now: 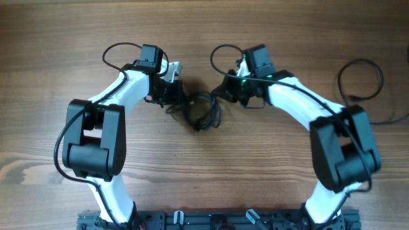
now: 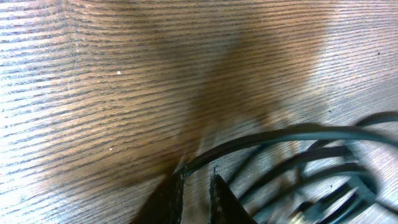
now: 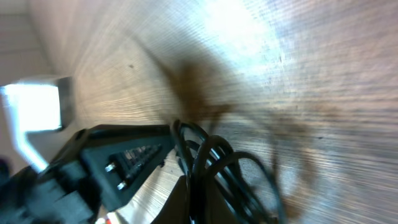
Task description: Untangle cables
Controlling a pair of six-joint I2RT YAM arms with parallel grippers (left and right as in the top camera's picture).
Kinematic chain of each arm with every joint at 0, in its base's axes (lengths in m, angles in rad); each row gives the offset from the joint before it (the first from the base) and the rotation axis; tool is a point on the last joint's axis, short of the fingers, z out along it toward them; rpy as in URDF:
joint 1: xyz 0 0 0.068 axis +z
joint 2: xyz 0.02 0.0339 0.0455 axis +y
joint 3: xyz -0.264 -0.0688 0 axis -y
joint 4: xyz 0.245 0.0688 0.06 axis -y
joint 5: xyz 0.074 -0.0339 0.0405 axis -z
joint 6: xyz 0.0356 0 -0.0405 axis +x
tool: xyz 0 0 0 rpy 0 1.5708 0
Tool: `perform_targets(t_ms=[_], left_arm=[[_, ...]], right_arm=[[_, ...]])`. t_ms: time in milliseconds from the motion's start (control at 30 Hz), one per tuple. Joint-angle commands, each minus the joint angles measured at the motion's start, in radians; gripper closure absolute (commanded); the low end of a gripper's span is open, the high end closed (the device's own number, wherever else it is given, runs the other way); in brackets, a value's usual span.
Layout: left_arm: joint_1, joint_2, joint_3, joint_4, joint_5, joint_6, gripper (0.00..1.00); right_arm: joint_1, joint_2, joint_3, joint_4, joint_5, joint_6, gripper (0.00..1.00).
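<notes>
The cables (image 1: 203, 115) hang from my right gripper as a small black tangled bundle over the wooden table, between my two grippers. My left gripper (image 1: 181, 97) is at the bundle's left edge. In the left wrist view its fingers stand narrowly apart, and one cable strand (image 2: 298, 134) runs right up to the tips of the left gripper (image 2: 198, 174). My right gripper (image 1: 220, 94) is at the bundle's upper right edge. In the right wrist view the right gripper (image 3: 200, 196) is shut on several looped cable strands (image 3: 211, 152) that rise between its dark fingers.
A thicker black wire (image 1: 361, 80) loops over the table at the far right. Both arm bases stand on a black rail (image 1: 211, 220) at the front edge. The left arm's black gripper body (image 3: 112, 162) fills the left of the right wrist view, close to the bundle.
</notes>
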Motion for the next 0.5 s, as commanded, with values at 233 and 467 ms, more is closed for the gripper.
perform_targets(t_ms=[233, 467], left_arm=[[0.042, -0.044, 0.04, 0.008, 0.246, -0.009, 0.76], [0.097, -0.07, 0.048, 0.018, 0.485, -0.273, 0.73]], right_arm=[[0.003, -0.091, 0.006, -0.02, -0.024, -0.236, 0.95], [0.003, -0.091, 0.006, 0.009, -0.107, -0.277, 0.96]])
